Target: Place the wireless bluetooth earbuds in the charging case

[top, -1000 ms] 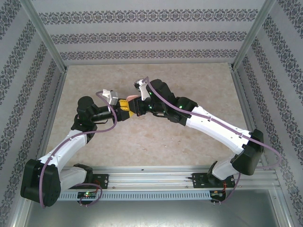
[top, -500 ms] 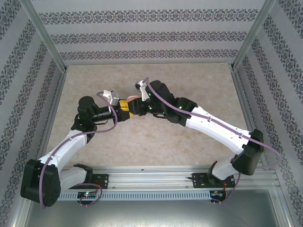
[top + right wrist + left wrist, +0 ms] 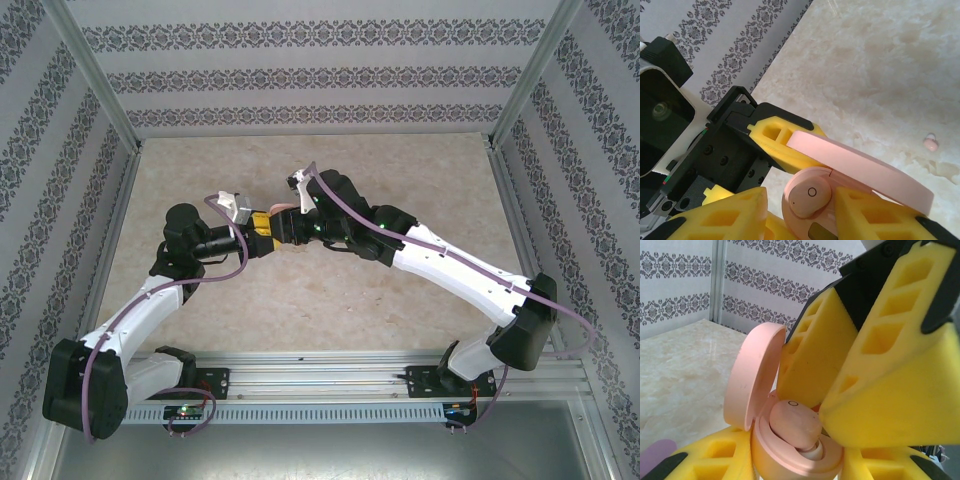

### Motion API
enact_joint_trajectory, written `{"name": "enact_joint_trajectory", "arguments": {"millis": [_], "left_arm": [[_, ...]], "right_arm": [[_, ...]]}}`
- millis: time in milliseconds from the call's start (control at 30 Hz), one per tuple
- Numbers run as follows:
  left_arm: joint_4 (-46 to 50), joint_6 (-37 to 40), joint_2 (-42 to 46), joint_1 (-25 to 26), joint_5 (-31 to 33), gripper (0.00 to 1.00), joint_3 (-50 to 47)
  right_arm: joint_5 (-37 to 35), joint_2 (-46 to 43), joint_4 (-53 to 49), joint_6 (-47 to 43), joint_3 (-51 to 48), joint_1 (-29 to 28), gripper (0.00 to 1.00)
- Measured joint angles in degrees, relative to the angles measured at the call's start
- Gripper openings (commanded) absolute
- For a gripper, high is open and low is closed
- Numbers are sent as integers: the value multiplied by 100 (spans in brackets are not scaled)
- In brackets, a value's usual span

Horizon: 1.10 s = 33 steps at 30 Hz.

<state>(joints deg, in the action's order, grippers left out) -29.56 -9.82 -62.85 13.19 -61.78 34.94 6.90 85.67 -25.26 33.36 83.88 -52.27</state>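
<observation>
Spreading the right tool (image 3: 802, 220) — fingers now standing partly apart, wider than a second ago, flanking a pale pink earbud (image 3: 810, 197) rather than pinching it. Showing a gap on one side, the other pad lying close against the bud or just touching. Letting go, by the look of it.

Resting that earbud in a well of the charging case (image 3: 771, 452), paler tip tucked downward, rounded back with its small ring mark facing up. Judging it seated or nearly so, though not managing to tell whether fully home.

Keeping the left tool (image 3: 795, 465) closed on the case's base, unchanged over the last second. Gripping it from both sides and holding it up off the counter (image 3: 330, 310), with the lid (image 3: 752, 375) swung open and standing upright beside the bud. Meeting the two tools fingertip to fingertip above the middle of the counter, a little toward its far edge.

Leaving a second pale pink earbud (image 3: 931, 142) lying on the counter below, well apart from the case — not managing to tell toward which edge.

Reading the release as one bud of the pair being delivered. Still needing the loose one fetched and set into the case's other well. Watching the lid: risking a knock against it when backing the right tool out, or dragging the bud up again.
</observation>
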Motion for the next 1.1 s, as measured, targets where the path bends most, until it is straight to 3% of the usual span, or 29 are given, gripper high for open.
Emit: {"name": "enact_joint_trajectory", "arguments": {"millis": [400, 667, 1100], "left_arm": [[142, 225, 170, -2, 31, 33, 0], [348, 501, 269, -2, 131, 33, 0], [669, 793, 313, -7, 284, 33, 0]], "right_arm": [[-61, 4, -459, 282, 317, 4, 41], [-63, 160, -774, 461, 570, 42, 29], [4, 509, -1130, 573, 914, 44, 23]]}}
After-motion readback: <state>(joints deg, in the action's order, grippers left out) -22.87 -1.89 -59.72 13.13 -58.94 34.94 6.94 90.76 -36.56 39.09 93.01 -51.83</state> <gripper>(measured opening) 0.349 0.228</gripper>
